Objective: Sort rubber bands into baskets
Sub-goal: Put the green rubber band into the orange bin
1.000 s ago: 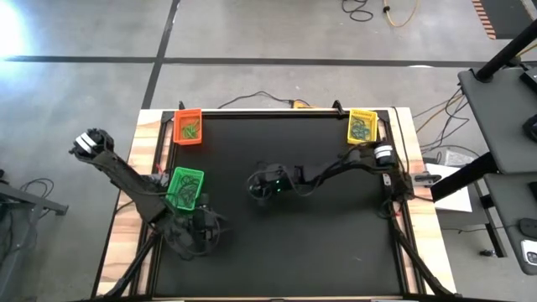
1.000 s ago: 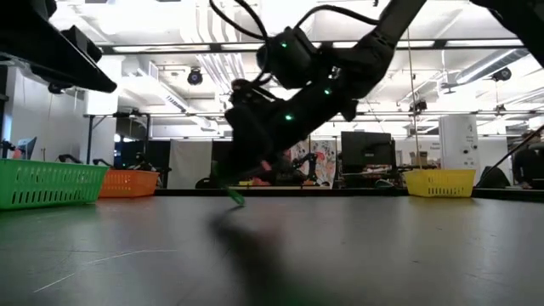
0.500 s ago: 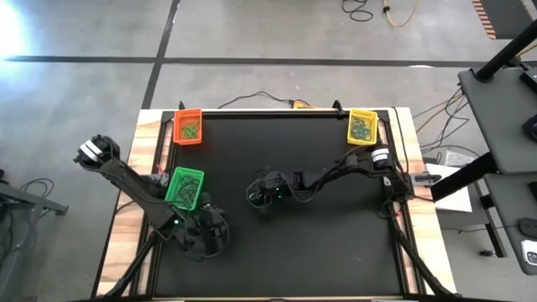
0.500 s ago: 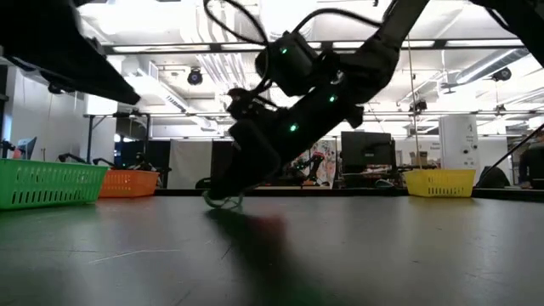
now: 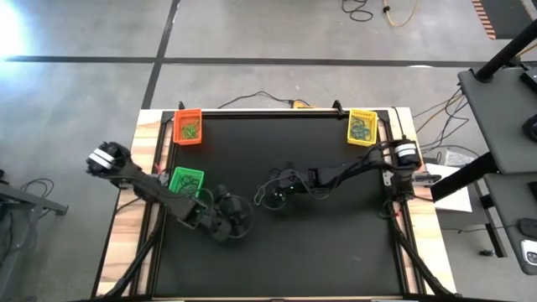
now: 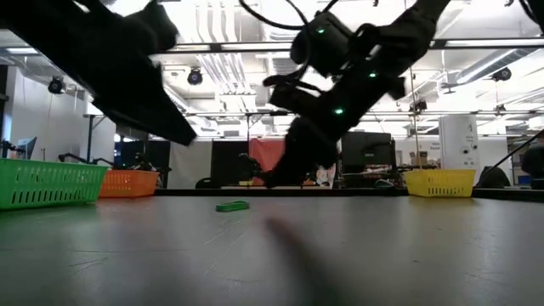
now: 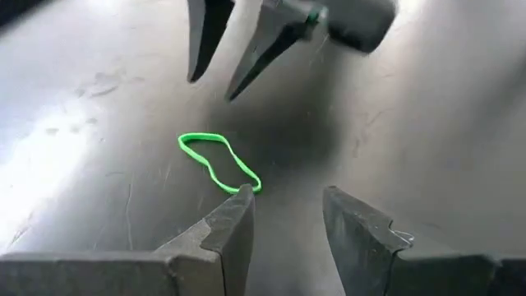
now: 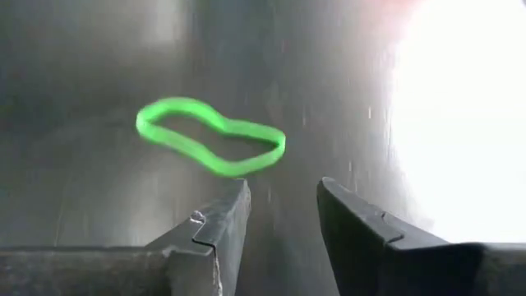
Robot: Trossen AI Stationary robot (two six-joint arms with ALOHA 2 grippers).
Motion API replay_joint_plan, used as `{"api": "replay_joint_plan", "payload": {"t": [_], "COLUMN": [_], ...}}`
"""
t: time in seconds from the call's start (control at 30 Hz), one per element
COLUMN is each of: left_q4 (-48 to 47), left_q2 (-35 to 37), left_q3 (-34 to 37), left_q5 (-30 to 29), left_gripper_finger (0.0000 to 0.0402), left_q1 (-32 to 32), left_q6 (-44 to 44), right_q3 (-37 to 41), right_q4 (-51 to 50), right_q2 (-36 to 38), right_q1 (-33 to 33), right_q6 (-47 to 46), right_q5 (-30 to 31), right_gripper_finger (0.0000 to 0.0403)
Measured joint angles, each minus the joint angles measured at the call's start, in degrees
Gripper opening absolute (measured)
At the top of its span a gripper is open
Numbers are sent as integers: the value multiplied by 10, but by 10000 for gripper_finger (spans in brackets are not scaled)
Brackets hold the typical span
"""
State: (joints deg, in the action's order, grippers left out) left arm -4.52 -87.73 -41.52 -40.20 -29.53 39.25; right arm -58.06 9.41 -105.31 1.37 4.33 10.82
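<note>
One green rubber band (image 7: 218, 161) lies flat on the black table mat, also seen in the right wrist view (image 8: 209, 145) and the low view (image 6: 231, 206). My left gripper (image 7: 288, 205) is open, low over the mat, its fingertips just short of the band's near end. My right gripper (image 8: 283, 197) is open and raised a little above the mat, on the band's other side; its two fingers show in the left wrist view (image 7: 205, 41). The orange basket (image 5: 188, 127), yellow basket (image 5: 362, 126) and green basket (image 5: 185, 186) hold more bands.
The green basket stands close beside my left arm (image 5: 159, 189) at the mat's left edge. The orange and yellow baskets stand at the far corners. Both grippers (image 5: 243, 216) (image 5: 263, 198) face each other near the mat's middle. Bare mat (image 5: 336, 243) lies toward the near right.
My right gripper has let go of the green band, then risen and drawn back toward the table's right; the band, first hanging at its fingertips, now lies flat on the mat. My left gripper has moved toward the table's right, up to the band.
</note>
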Motion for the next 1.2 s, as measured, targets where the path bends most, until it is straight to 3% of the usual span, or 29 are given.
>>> {"api": "replay_joint_plan", "payload": {"t": [0.17,0.3,0.5,0.83,0.97,1.2], "left_q4": [38,63,93,161,166,201], "left_q2": [-38,-49,-52,-123,-173,-244], "left_q3": [1,2,3,-6,-20,-34], "left_q5": [29,16,-12,-41,-87,-113], "left_gripper_finger": [132,152,220,325,341,337], "left_q1": [48,74,95,99,98,99], "left_q6": [-32,-28,-8,16,-4,7], "right_q3": [47,77,108,114,116,118], "right_q4": [3,11,67,80,79,81], "right_q2": [48,72,76,72,73,73], "right_q1": [5,15,41,75,90,110], "right_q6": [-16,-46,-58,-67,-71,-74], "right_q5": [12,14,13,14,14,14], "right_gripper_finger": [144,141,144,132,130,130]}}
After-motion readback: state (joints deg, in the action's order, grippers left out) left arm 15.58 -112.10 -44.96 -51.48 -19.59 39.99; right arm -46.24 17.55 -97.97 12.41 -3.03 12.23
